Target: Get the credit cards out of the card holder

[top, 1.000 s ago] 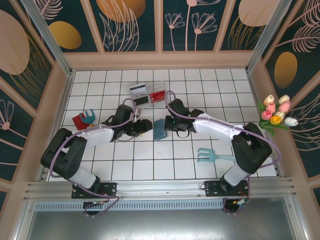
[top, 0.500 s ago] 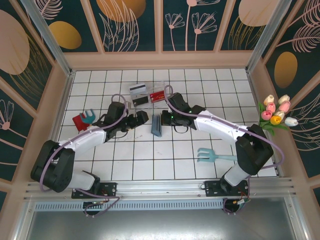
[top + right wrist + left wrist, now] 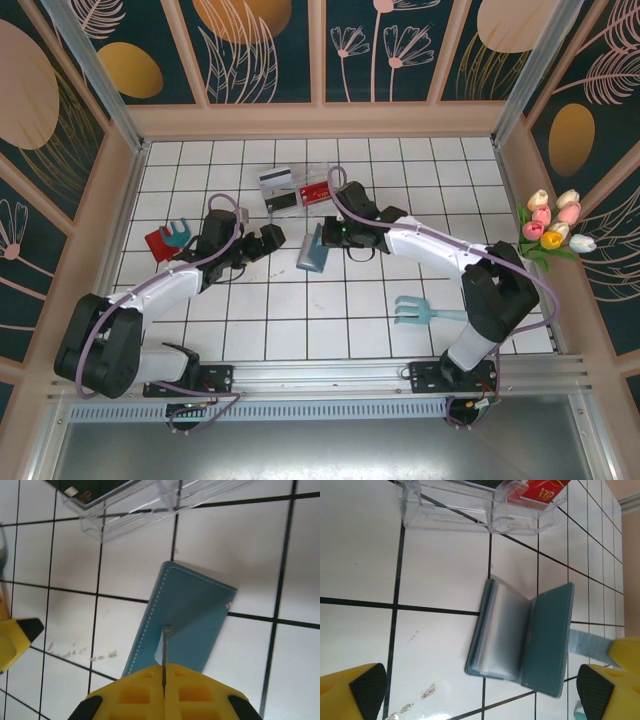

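Note:
The teal card holder (image 3: 312, 250) stands half open on the white tiles at mid-table. In the left wrist view its clear sleeves (image 3: 502, 632) fan out from the teal cover (image 3: 547, 635), and I cannot make out a card in them. My right gripper (image 3: 326, 240) is shut, pinching the closing strap of the card holder (image 3: 185, 605) between its jaws (image 3: 164, 672). My left gripper (image 3: 270, 241) hangs just left of the holder, open and apart from it, black pads (image 3: 367, 685) spread wide. A red credit card (image 3: 315, 189) and a dark one (image 3: 284, 200) lie in the clear tray (image 3: 296, 178).
A white-grey striped card (image 3: 275, 177) also sits in the tray. A red flat piece (image 3: 158, 243) under a small teal toy (image 3: 179, 233) lies at the left. A light teal fork toy (image 3: 420, 312) lies front right, with tulips (image 3: 552, 230) on the right wall.
My left gripper has opened wide and drawn back to the left, away from the holder. The right gripper has shifted the holder slightly up and left, and it now gapes open.

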Tool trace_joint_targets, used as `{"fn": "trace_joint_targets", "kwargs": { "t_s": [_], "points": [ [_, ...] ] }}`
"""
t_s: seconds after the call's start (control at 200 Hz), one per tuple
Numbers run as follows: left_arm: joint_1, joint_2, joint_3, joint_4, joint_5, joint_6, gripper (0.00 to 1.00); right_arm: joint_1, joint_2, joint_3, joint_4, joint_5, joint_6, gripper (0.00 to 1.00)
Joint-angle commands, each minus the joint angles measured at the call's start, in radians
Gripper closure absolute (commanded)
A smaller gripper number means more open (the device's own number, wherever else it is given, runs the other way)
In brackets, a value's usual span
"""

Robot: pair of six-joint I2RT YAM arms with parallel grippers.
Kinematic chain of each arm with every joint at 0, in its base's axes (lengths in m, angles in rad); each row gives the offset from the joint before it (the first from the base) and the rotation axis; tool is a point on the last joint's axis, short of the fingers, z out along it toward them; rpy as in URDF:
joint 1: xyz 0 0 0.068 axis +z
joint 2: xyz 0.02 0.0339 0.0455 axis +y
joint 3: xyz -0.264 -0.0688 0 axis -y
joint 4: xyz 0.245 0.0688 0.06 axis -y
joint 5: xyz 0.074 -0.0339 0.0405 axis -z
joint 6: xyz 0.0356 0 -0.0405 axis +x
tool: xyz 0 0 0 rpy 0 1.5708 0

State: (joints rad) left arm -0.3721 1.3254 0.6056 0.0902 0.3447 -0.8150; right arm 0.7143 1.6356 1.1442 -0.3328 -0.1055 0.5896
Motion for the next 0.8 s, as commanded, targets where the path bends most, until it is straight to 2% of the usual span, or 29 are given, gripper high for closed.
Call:
{"fn": "trace_joint_targets", "kwargs": {
  "t_s": [0.0, 0.185, 0.325, 0.355, 0.415, 0.515, 0.681, 0.796],
  "points": [
    [0.002, 0.027, -0.006, 0.065, 0.085, 0.009, 0.02, -0.045, -0.03, -0.042, -0.032, 0.06, 0.024, 0.93],
    [-0.005, 0.104, 0.04, 0.083, 0.175, 0.02, 0.01, -0.106, -0.039, -0.103, -0.044, 0.089, 0.013, 0.93],
    [-0.039, 0.171, 0.088, 0.098, 0.197, 0.013, 0.04, -0.132, -0.036, -0.137, -0.043, 0.099, 0.007, 0.93],
    [-0.048, 0.185, 0.097, 0.107, 0.204, 0.008, 0.07, -0.138, -0.036, -0.144, -0.043, 0.102, 0.006, 0.93],
    [-0.068, 0.216, 0.119, 0.13, 0.209, -0.003, 0.22, -0.151, -0.03, -0.153, -0.04, 0.092, 0.004, 0.93],
    [-0.101, 0.275, 0.181, 0.113, 0.202, -0.007, 0.3, -0.161, -0.009, -0.159, -0.032, 0.08, 0.003, 0.93],
    [-0.115, 0.336, 0.259, 0.035, 0.162, -0.008, 0.34, -0.161, 0.038, -0.156, -0.019, 0.086, -0.011, 0.92],
    [-0.129, 0.383, 0.302, -0.001, 0.197, -0.01, 0.34, -0.191, 0.062, -0.158, -0.008, 0.089, -0.021, 0.93]
  ]
}}
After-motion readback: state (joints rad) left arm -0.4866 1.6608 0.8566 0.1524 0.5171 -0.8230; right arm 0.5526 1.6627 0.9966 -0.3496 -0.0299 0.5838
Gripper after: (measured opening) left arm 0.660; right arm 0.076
